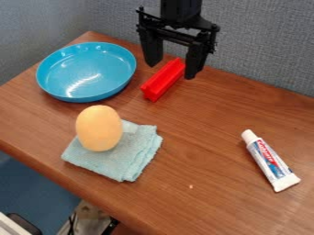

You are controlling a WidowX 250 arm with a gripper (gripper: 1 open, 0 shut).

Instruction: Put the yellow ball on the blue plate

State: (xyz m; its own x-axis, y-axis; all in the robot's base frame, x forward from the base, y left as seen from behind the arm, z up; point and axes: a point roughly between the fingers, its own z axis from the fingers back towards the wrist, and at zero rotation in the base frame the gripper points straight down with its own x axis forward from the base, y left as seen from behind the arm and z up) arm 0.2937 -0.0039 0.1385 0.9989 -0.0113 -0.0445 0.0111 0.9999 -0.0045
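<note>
On the table [221, 101], the blue plate [86, 72] sits at the far left, and the yellow ball [99, 127] rests nearer on the teal cloth [117, 151]. Your gripper [177, 64] hangs by the red block [162, 80], jaws spread and empty. Centre them over the ball, descend straight, and close gently so it cannot roll.

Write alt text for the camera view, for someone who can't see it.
A yellow ball sits on a pale teal cloth near the front of a wooden table, with an empty blue plate behind it to the left. The black tool hangs open above a red block; a toothpaste tube lies at right.
</note>
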